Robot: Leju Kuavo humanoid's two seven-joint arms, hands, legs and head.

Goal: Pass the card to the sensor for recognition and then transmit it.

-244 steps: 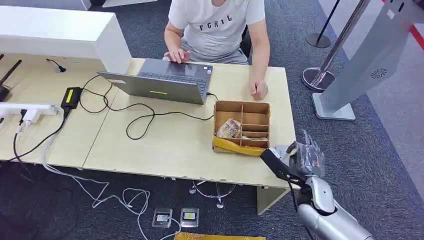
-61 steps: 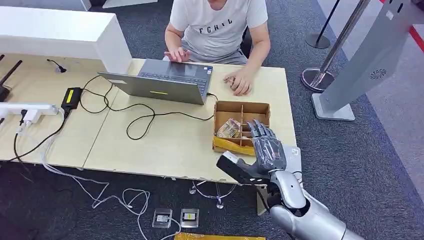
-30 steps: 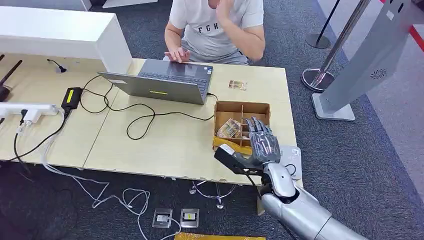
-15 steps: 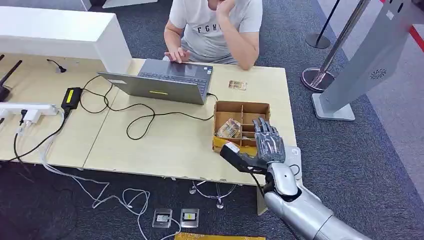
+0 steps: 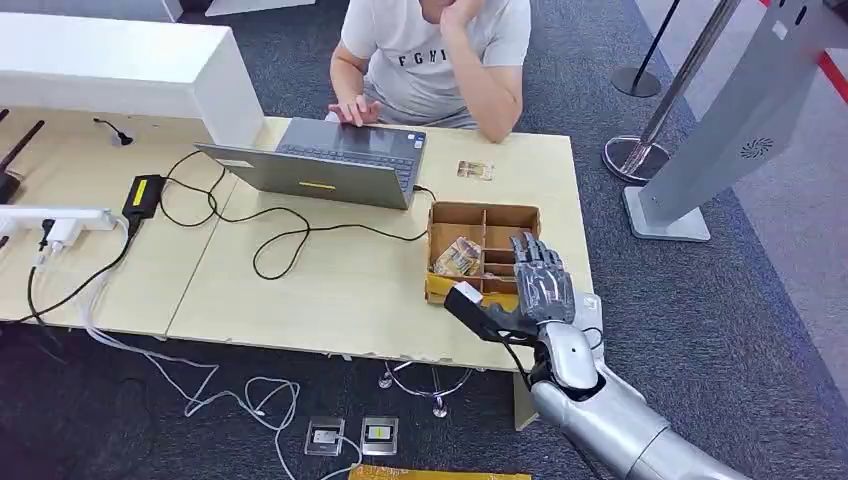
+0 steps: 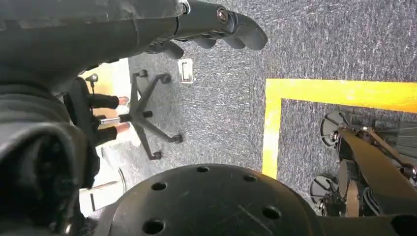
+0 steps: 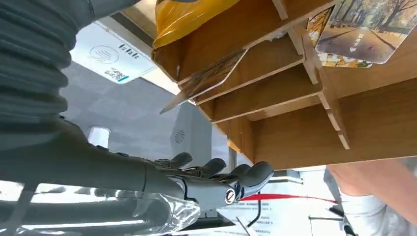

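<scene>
Card (image 7: 206, 78), scenic-printed it seems, leans in tray (image 7: 295, 123).

Person (image 5: 432, 55) cut off above the shoulders, sensor (image 5: 590, 312) half behind right hand (image 5: 540, 285) (print unreadable), box's near-right compartments covered

Office or reception-type space. Grey carpet (image 5: 740, 330) with yellow floor tape (image 6: 275, 123). Light wood desk (image 5: 330, 290); person (image 5: 430, 50) at 12 o'clock working a laptop (image 5: 320, 165). Power strip (image 5: 60, 218) and loose cables at 9 o'clock. Stanchion post (image 5: 640, 150) and white kiosk stand (image 5: 720, 130) at 2 o'clock.
</scene>
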